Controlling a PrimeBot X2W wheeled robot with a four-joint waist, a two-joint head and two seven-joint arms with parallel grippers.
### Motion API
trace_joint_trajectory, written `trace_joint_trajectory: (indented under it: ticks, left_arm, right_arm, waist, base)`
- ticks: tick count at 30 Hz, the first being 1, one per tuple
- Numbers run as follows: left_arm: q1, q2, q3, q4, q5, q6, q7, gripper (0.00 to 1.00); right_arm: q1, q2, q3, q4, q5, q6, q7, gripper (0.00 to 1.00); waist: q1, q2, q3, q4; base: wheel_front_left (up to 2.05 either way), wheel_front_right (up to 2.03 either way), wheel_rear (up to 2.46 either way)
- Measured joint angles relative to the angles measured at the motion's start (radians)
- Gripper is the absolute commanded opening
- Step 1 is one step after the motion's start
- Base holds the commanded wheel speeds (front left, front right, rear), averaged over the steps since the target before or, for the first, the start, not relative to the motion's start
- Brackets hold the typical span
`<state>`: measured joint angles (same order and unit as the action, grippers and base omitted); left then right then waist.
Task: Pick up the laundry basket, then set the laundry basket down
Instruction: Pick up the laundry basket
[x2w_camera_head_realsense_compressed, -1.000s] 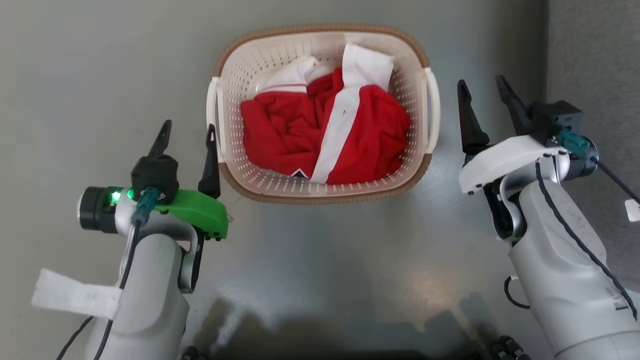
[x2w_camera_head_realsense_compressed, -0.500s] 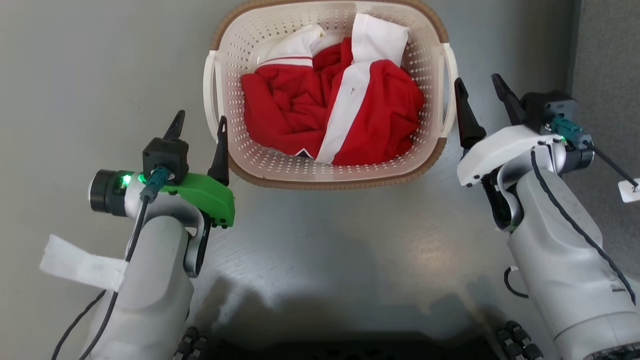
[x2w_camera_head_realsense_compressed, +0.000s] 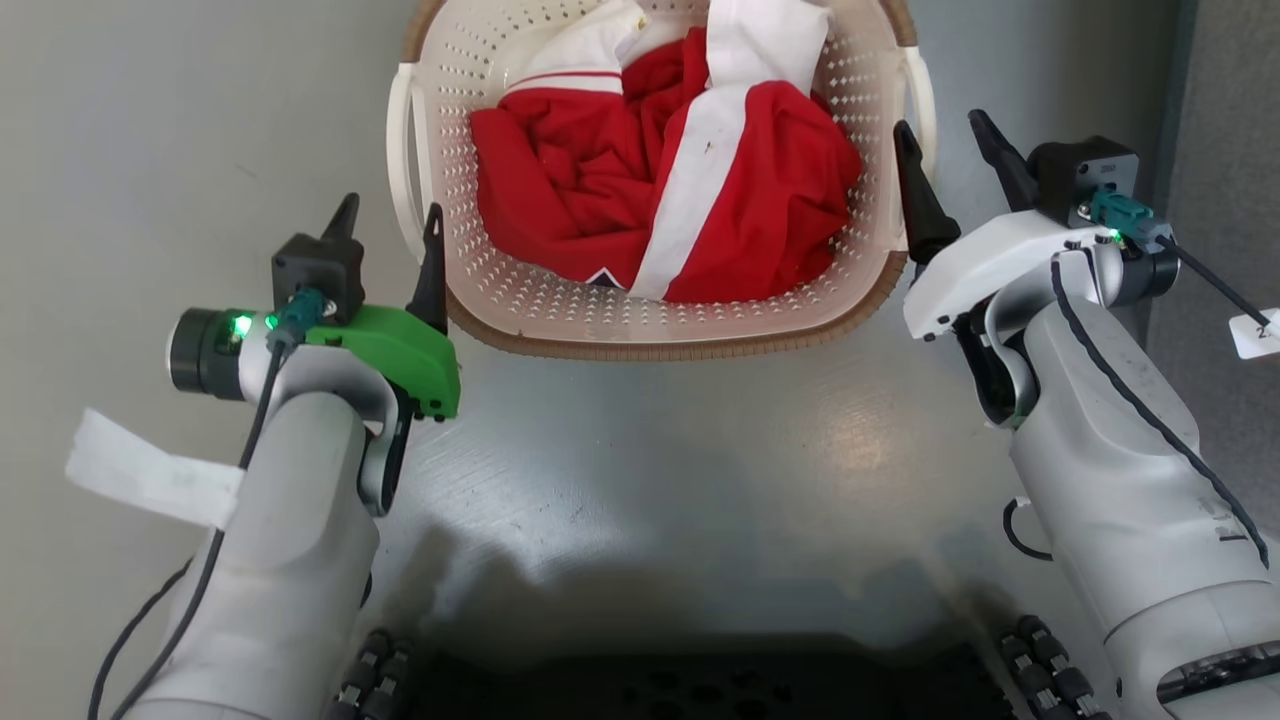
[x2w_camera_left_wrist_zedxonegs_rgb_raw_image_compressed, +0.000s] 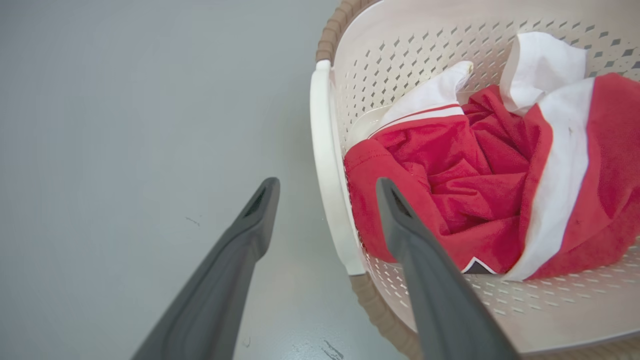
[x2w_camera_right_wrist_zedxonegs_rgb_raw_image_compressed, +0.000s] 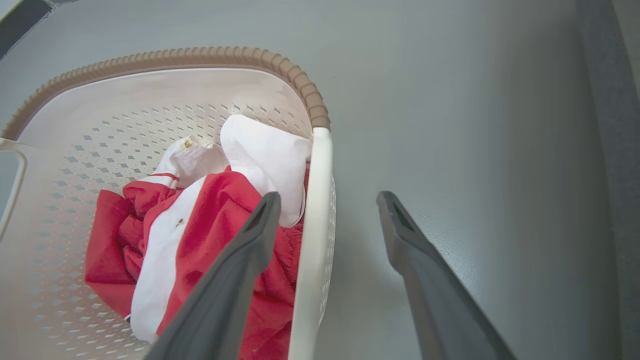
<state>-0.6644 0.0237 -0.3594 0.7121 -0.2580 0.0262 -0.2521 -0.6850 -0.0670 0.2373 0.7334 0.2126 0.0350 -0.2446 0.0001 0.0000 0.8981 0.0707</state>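
The laundry basket (x2w_camera_head_realsense_compressed: 640, 318) stands on the grey floor at the top middle of the head view, cream, perforated, with a brown woven rim, its far edge cut off by the frame. A red and white garment (x2w_camera_head_realsense_compressed: 700, 180) lies in it. My left gripper (x2w_camera_head_realsense_compressed: 390, 212) is open, one finger on each side of the left white handle (x2w_camera_left_wrist_zedxonegs_rgb_raw_image_compressed: 326, 150). My right gripper (x2w_camera_head_realsense_compressed: 940, 125) is open too, its fingers on either side of the right handle (x2w_camera_right_wrist_zedxonegs_rgb_raw_image_compressed: 320, 170). How far above the handles the fingertips are, I cannot tell. Nothing is gripped.
A darker grey strip (x2w_camera_head_realsense_compressed: 1230, 150) runs along the right side of the floor. My black base (x2w_camera_head_realsense_compressed: 700, 690) fills the bottom edge. A white tag (x2w_camera_head_realsense_compressed: 140, 480) hangs from the left forearm. Open floor lies left of the basket (x2w_camera_left_wrist_zedxonegs_rgb_raw_image_compressed: 125, 125) and in front of it.
The head view has shifted and the basket looks nearer and higher in it. Both open grippers have closed in on the basket; the right one, earlier apart from it, now straddles its handle.
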Motion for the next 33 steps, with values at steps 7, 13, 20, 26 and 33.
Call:
trace_joint_trajectory:
  ticks: [7,13,20,26,33]
  left_arm:
    - [-0.053,-0.001,-0.008,0.055,-0.026,-0.011,0.000,1.00]
    - [-0.084,-0.002,-0.012,0.090,-0.039,-0.013,0.000,1.00]
    - [-0.120,-0.003,-0.025,0.122,-0.051,-0.018,0.000,1.00]
    - [-0.143,-0.004,-0.038,0.144,-0.071,-0.026,0.000,1.00]
    - [-0.159,-0.004,-0.055,0.178,-0.096,-0.029,0.000,1.00]
  right_arm:
    - [-0.024,0.000,0.018,0.036,0.000,0.008,-0.001,1.00]
    - [-0.040,0.000,0.030,0.061,0.008,0.009,-0.001,1.00]
    - [-0.064,0.000,0.044,0.086,0.011,0.009,-0.002,1.00]
    - [-0.078,0.000,0.062,0.100,0.029,0.017,-0.003,1.00]
    - [-0.088,0.000,0.093,0.119,0.044,0.024,-0.003,0.70]
  waist:
    - [0.0000,0.0000,0.038,0.000]
    - [0.0000,0.0000,0.060,-0.002]
    - [0.0000,0.0000,0.081,-0.007]
    - [0.0000,0.0000,0.092,-0.007]
    - [0.0000,0.0000,0.099,-0.002]
  base:
    - [0.00,0.00,0.00]
    - [0.00,0.00,0.00]
    - [0.00,0.00,0.00]
    - [0.00,0.00,0.00]
    - [0.00,0.00,0.00]
